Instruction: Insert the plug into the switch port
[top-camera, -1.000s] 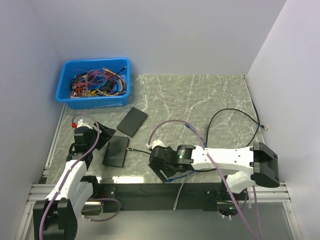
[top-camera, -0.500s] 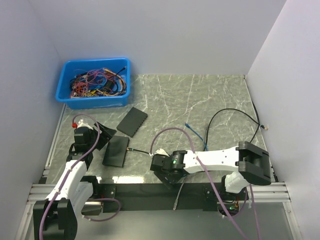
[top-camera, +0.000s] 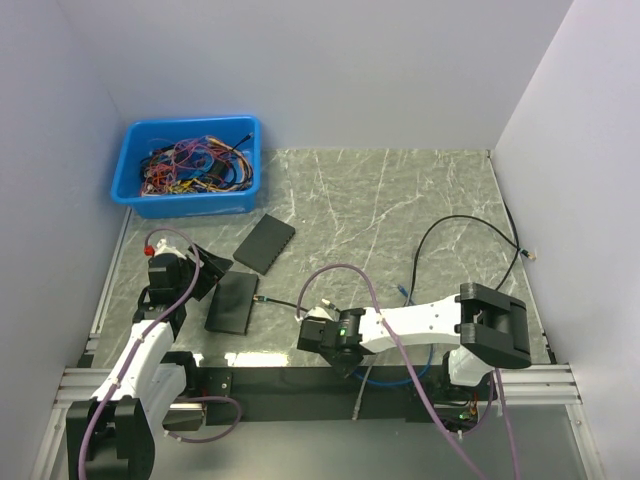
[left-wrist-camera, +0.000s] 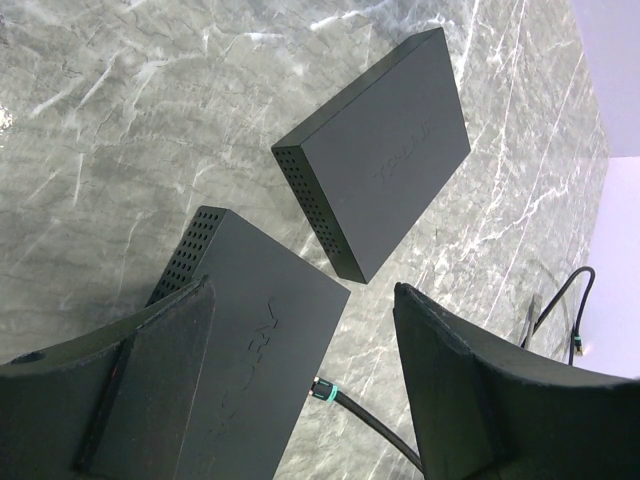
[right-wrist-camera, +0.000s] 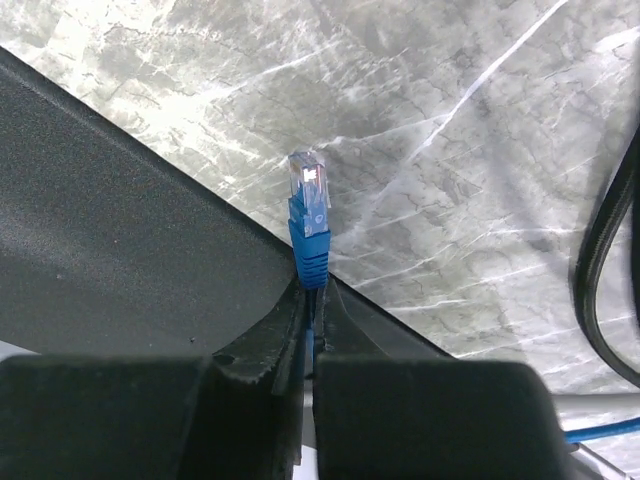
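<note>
Right wrist view: my right gripper (right-wrist-camera: 308, 325) is clamped on the tail of the blue plug (right-wrist-camera: 308, 205). The plug points past the black edge strip (right-wrist-camera: 120, 250) toward bare table (right-wrist-camera: 450, 150) (room ahead). My left gripper (left-wrist-camera: 300, 290) stands open, its fingers framing the near switch (left-wrist-camera: 250, 330). A black cable (left-wrist-camera: 350, 410) meets that switch's edge. Farther off, a second switch (left-wrist-camera: 380, 180) lies apart, with marble all round.

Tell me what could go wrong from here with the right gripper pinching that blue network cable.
The right gripper pinches the blue network cable behind its clear plug, which sticks out past the jaws; pushing may bend or tilt it. The left gripper hangs open over the nearer flat black switch box, so the box might slide when pushed.
</note>
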